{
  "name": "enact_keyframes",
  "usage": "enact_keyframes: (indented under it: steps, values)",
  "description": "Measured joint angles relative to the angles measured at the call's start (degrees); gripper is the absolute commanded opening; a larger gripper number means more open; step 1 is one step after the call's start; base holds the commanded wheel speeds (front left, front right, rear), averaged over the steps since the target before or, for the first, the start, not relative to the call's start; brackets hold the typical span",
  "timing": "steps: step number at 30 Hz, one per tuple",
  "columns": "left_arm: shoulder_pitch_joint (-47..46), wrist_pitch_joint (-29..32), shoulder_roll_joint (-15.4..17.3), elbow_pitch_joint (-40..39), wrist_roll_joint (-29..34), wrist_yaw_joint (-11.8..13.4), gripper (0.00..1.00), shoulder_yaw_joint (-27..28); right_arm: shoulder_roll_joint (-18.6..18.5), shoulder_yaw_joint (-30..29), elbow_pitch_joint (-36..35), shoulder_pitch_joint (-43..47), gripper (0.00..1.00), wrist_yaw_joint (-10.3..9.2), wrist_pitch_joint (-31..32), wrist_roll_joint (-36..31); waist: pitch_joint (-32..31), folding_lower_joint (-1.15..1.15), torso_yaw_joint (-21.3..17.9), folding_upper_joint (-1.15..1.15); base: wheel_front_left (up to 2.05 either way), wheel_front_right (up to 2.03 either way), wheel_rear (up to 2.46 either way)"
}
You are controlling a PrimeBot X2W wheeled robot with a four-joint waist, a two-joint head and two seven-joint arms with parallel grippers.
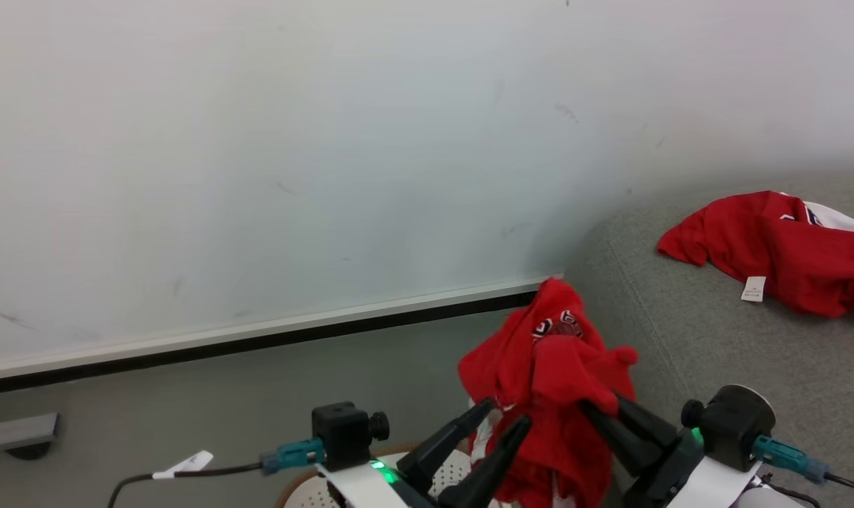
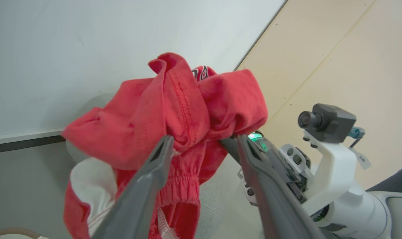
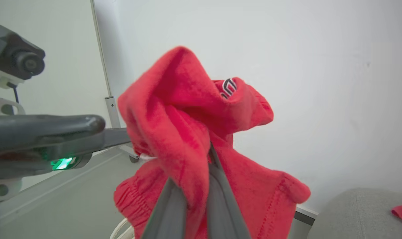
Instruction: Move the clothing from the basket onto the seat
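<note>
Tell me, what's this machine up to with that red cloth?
The robot is moving laundry from a basket to a seat. Its right gripper is shut on a bunched red garment, held up above the cream basket. The left gripper is open, with its fingers on either side of the cloth's lower folds. A second red jersey lies on the grey seat to the right, so this piece looks headed there.

i see a red fleecy cloth jersey — matt; the big grey seat looks like coarse woven fabric — the cream perforated basket, smooth plastic.
</note>
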Motion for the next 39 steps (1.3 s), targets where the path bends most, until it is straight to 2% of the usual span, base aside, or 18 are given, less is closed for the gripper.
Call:
enact_keyframes:
  steps: [8,17,23,35,39]
  values:
    - [-0.34,-1.45,-1.34,2.55,5.91,3.66,1.00,-0.14,-1.59,-7.51,-0.14,4.11,0.00,0.00,-0.24,0.43,0.36,0.00,-1.07,0.00,0.00,0.00,0.00]
    - [-0.61,-2.22,-2.66,4.78,13.66,5.42,1.00,-0.96,-3.47,-16.14,-1.03,9.43,0.00,0.00,-0.25,-1.60,0.70,0.00,-3.15,0.00,0.00,0.00,0.00]
    - [-0.53,-2.44,-3.87,5.81,17.01,4.93,1.00,-1.58,-4.02,-19.59,-2.34,11.45,0.00,0.00,0.04,-2.67,0.80,0.00,-4.68,0.00,0.00,0.00,0.00]
    - [-0.87,-2.58,-5.92,6.24,19.19,3.61,1.00,-2.12,-3.77,-23.16,-4.68,13.06,0.00,0.00,1.72,-4.37,2.46,0.00,-9.57,0.00,0.00,0.00,0.00]
    - [-2.53,-2.33,-5.92,5.88,19.86,3.13,1.00,-2.40,-2.89,-26.47,-4.19,12.59,0.00,0.00,2.37,-6.90,4.32,0.00,-10.75,0.00,0.00,0.00,0.00]
